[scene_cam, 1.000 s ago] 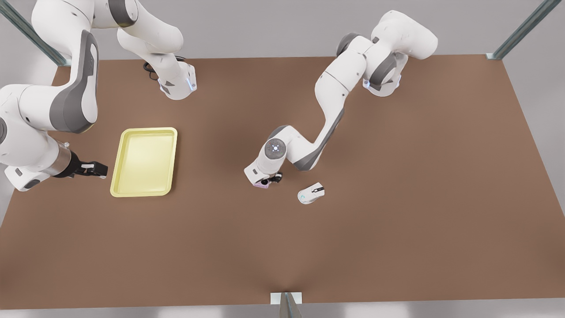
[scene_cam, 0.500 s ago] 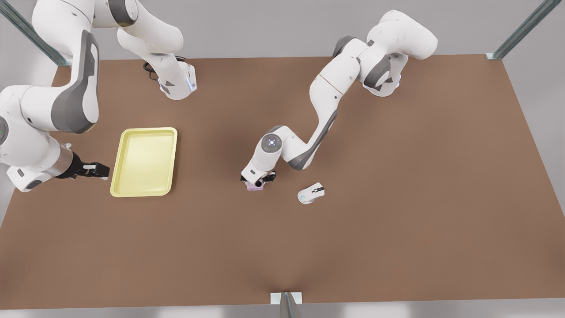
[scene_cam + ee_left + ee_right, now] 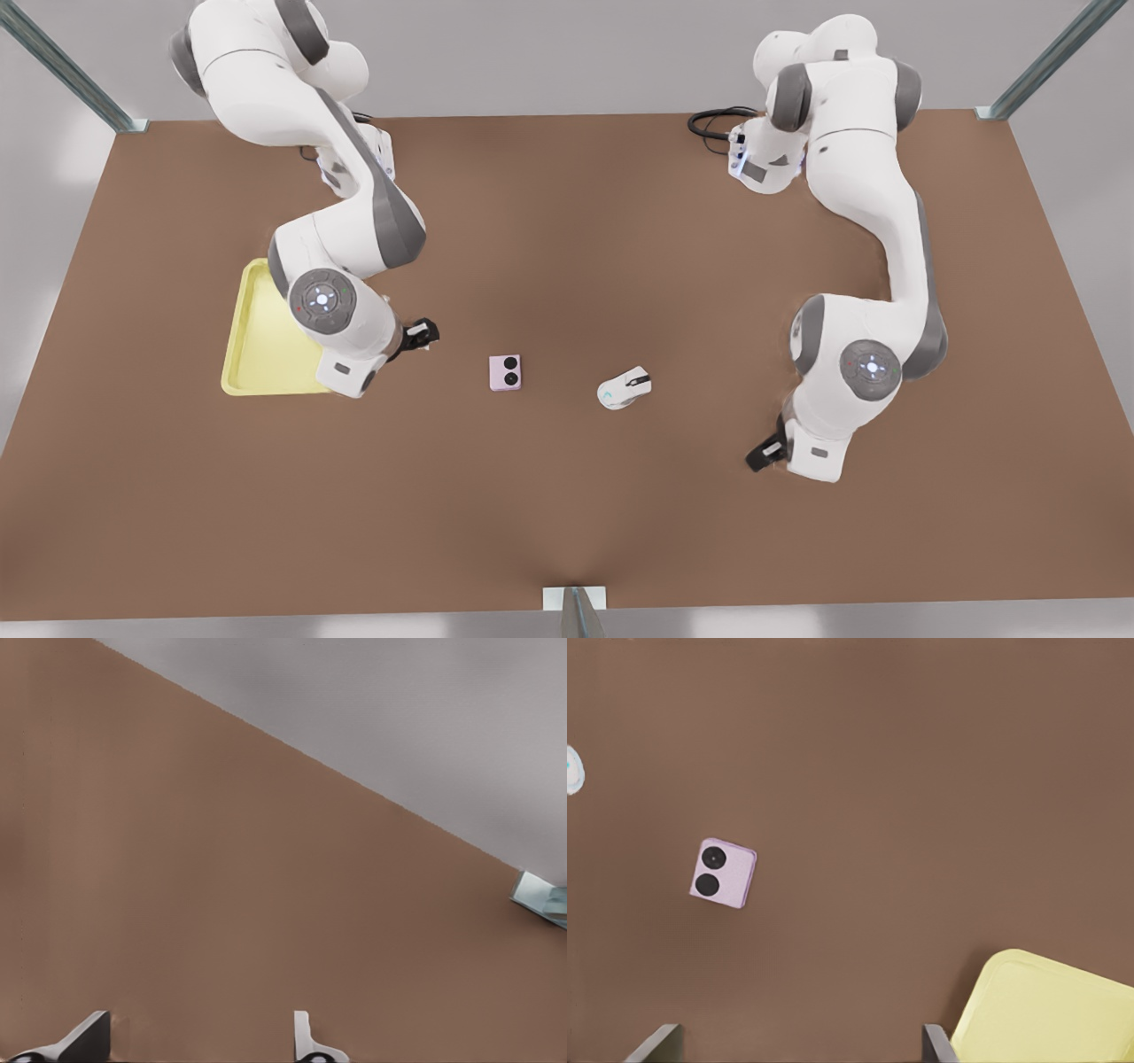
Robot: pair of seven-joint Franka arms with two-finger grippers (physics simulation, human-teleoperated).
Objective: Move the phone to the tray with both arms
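Lying along the front view's left edge of the brown surface [image 3: 567, 514], the pale yellow tray [image 3: 257, 354] is partly covered by a white arm. That arm carries the right gripper [image 3: 423, 334], which hovers just off the tray's inner side. Its wrist camera looks down on the phone [image 3: 723, 873] and a corner of the tray [image 3: 1045, 1010]; its jaws stand wide apart and hold nothing.

Next, near the middle of the surface, the small pink phone [image 3: 505, 372] lies flat, two black circles facing up, touched by nothing and well apart from the tray. Just beyond it sits a white computer mouse [image 3: 625, 388].

Toward the front view's right edge, the second arm carries the left gripper [image 3: 765, 454], low and far from the phone. Its jaws are also wide apart and empty, its camera facing bare surface.

The phone looks thin and flat, so a grasp from above may slip off its edges or push it along the surface. Closing too early could skid it toward the mouse. A hurried release over the tray rim could leave it tilted or outside.
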